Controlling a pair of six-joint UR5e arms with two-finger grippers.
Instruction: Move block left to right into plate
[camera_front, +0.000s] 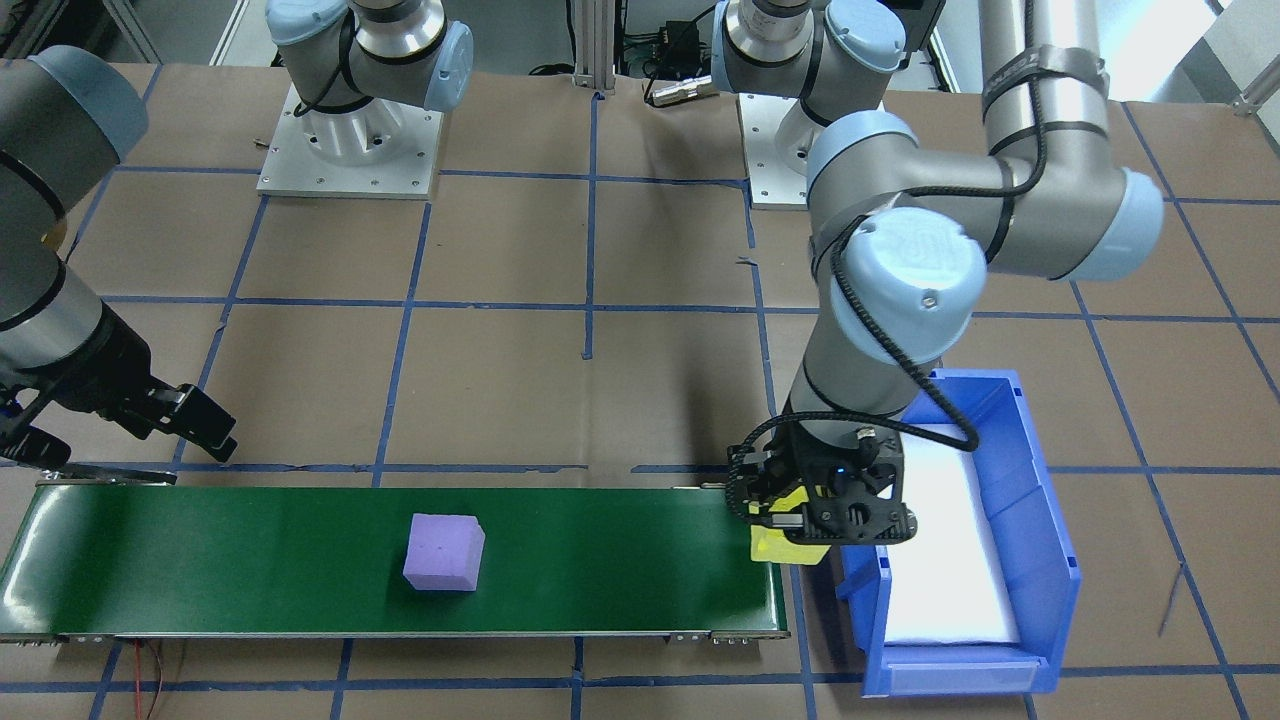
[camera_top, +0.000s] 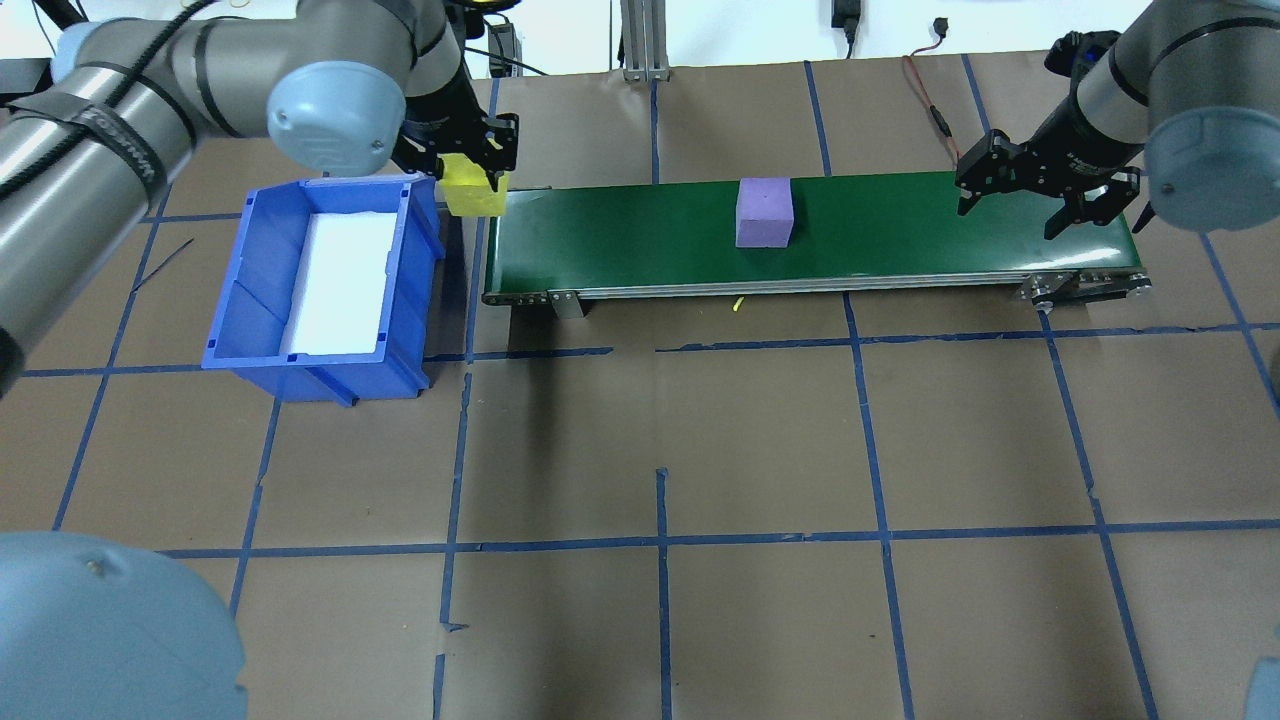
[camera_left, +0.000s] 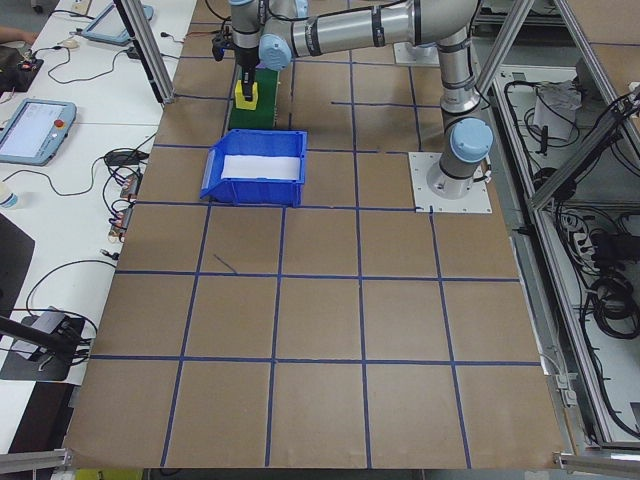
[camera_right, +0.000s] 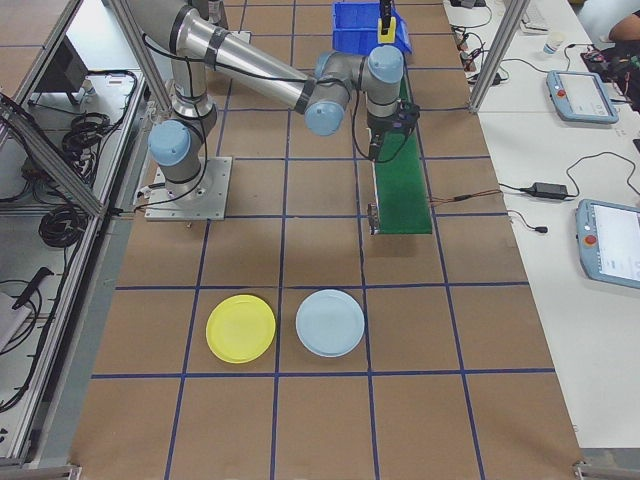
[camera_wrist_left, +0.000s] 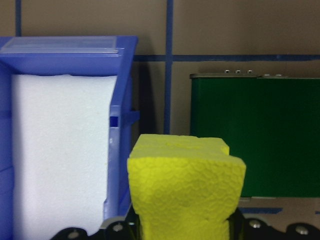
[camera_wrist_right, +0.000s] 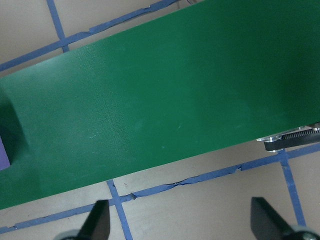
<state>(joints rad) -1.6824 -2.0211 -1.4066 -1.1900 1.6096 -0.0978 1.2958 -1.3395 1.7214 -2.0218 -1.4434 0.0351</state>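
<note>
Gripping a yellow foam block, left pincer clamped on it, between blue bin and green conveyor belt. Purple foam block resting mid-belt. Right pincer spread apart over far belt end. Yellow plate lying well apart on brown surface, beside pale blue plate.

Overhead and front views face each other across the belt; side views look along the table; wrist cameras sit close, seemingly looking down.
</note>
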